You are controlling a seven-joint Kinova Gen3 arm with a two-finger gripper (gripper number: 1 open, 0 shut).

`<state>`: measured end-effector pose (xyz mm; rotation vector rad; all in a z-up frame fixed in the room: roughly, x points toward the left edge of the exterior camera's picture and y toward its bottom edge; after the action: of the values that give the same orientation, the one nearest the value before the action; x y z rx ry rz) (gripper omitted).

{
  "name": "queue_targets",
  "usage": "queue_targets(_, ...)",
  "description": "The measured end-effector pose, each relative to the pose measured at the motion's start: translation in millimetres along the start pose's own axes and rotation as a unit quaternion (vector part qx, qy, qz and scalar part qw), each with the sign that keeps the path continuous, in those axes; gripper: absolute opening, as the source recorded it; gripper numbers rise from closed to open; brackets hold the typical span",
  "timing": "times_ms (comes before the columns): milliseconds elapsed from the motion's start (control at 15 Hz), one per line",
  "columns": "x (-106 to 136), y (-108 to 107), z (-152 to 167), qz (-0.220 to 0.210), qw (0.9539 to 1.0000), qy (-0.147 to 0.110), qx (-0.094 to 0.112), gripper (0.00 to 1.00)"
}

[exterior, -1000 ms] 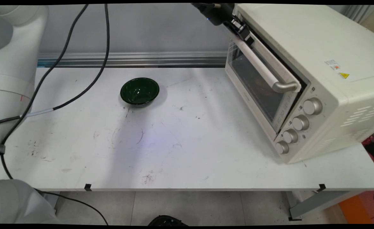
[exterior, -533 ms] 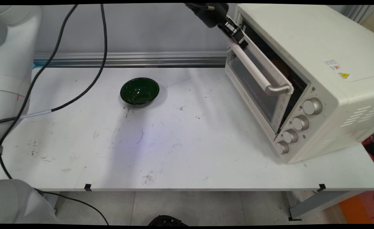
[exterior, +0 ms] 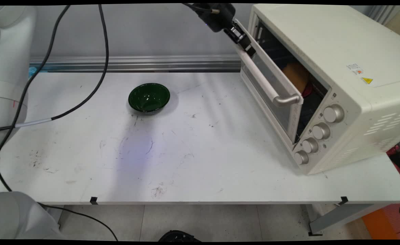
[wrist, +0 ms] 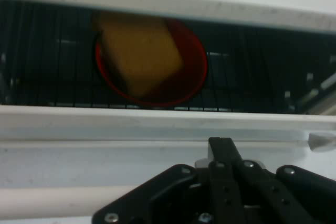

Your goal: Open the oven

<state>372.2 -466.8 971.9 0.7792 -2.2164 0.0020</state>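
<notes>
oven [exterior: 325, 85], cream with four knobs, sits on the right of your white scuffed tabletop [exterior: 193, 163], grey wall behind. its door [exterior: 271, 92] hangs partly open; your gripper [exterior: 246, 47] is at the far end of the door handle [exterior: 264, 83], fingers pinching it. inside, a red plate [wrist: 152, 66] carries a yellow block [wrist: 139, 53]. a green bowl [exterior: 149, 97] stands well apart, left.

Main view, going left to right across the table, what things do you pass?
Hanging black cable → dark green glass bowl → black gripper at the far end of the door's handle → white bar handle of the part-open door → cream toaster oven with its four silver knobs.
</notes>
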Motion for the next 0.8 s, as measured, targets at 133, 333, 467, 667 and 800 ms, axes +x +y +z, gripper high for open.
queue_targets(133,-4.0,-0.1,-2.7,0.001,1.0000,-0.004,0.001,0.00)
queue_targets(333,-11.4,-1.7,-5.9,0.004,0.9999,-0.010,0.003,0.00)
queue_targets(467,-17.6,-4.3,-7.3,0.007,0.9999,-0.014,0.006,0.00)
queue_targets(667,-26.6,-8.7,-7.1,0.011,0.9997,-0.018,0.010,0.00)
queue_targets(800,-33.0,-11.8,-5.5,0.013,0.9996,-0.020,0.011,0.00)
